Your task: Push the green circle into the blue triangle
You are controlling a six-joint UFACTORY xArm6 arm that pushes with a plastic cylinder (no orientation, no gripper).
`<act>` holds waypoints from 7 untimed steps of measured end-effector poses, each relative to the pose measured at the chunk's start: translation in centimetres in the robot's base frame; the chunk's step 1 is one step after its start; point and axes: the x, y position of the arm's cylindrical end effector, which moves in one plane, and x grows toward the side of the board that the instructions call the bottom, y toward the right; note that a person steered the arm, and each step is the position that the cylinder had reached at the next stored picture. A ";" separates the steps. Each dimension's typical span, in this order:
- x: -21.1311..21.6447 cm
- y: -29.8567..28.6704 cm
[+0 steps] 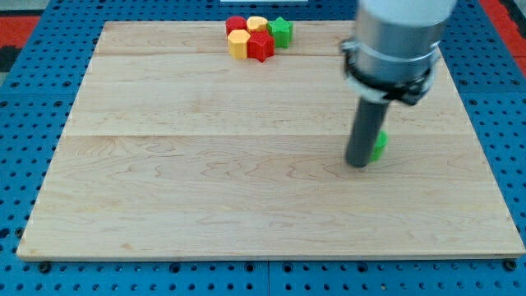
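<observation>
A green block [380,145], mostly hidden behind my rod, shows only as a green sliver at the board's right middle; its shape cannot be made out. My tip [358,164] rests on the board just left of and touching or nearly touching this green block. No blue triangle shows in the view. The arm's grey body covers the board's top right.
A cluster sits at the board's top middle: a red block [236,25], a yellow block [256,23], a green star [281,32], a yellow hexagon [238,44] and a red star [260,46]. The wooden board [205,164] lies on a blue pegboard.
</observation>
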 end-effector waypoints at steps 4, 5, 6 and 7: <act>-8.2 16.0; -13.9 9.8; -14.8 6.4; -13.0 9.1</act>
